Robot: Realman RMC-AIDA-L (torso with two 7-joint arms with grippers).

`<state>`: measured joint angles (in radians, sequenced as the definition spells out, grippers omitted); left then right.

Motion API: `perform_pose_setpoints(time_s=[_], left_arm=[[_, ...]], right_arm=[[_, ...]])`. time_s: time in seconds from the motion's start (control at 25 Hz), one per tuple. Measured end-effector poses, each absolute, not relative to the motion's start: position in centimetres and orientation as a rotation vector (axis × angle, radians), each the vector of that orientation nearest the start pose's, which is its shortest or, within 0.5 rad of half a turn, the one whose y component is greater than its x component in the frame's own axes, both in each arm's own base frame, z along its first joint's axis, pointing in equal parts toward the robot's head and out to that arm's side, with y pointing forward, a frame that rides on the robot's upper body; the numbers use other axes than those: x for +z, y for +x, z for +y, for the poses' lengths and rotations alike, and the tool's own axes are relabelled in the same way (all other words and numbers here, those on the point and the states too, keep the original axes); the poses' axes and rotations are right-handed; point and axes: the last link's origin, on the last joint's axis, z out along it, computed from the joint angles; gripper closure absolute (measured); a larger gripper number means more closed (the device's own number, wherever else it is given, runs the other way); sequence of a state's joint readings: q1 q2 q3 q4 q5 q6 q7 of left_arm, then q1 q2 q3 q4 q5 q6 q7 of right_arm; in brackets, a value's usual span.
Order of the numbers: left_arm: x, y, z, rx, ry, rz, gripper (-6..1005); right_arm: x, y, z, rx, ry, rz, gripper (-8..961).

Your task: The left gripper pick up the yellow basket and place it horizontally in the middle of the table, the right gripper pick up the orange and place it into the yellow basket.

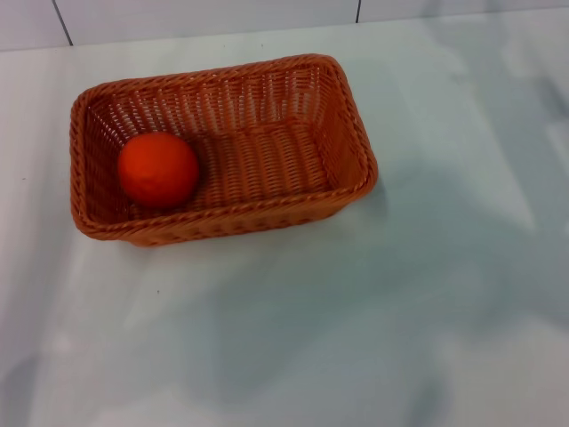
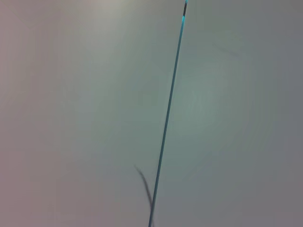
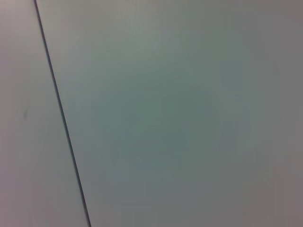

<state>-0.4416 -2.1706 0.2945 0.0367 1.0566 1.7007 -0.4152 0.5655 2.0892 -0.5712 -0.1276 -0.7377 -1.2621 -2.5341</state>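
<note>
The yellow basket [image 1: 222, 147] sits in the upper left part of the head view, resting on the white bench [image 1: 373, 311] with its long side running roughly across the frame, its right end tilted slightly toward the upper edge. Its weave reads orange-brown, with flared walls and a braided rim. The whole rim is in sight; nothing cuts it off. The orange [image 1: 158, 170] lies inside the basket at its left end, on the woven floor and close against the near wall and left wall. Its underside is hidden by the near rim, so whether it touches the wall cannot be told. No stem or nub can be made out on it.

Neither the left gripper nor the right gripper appears in any view, so the state of their jaws cannot be told. Soft grey shadows fall across the lower middle and right of the bench in the head view, but what casts them lies outside the frame.

The left wrist view shows only a pale flat surface crossed by a thin dark seam [image 2: 168, 116] running from the upper middle to the lower middle, with a faint curved mark near its lower end. The right wrist view shows a similar blank surface with a dark seam [image 3: 61, 113] slanting down its left side.
</note>
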Motion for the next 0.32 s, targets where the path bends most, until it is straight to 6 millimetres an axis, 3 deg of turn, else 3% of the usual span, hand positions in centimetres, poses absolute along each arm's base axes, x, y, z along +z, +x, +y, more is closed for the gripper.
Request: perform_pose_setpoints(time_s=[0.32], left_arm=[[1.82, -28.89, 29.38, -1.2, -1.361, -0.374, 140]], right_arm=[[4.91, 30.35, 37.73, -1.446, -0.659, -1.474, 7]])
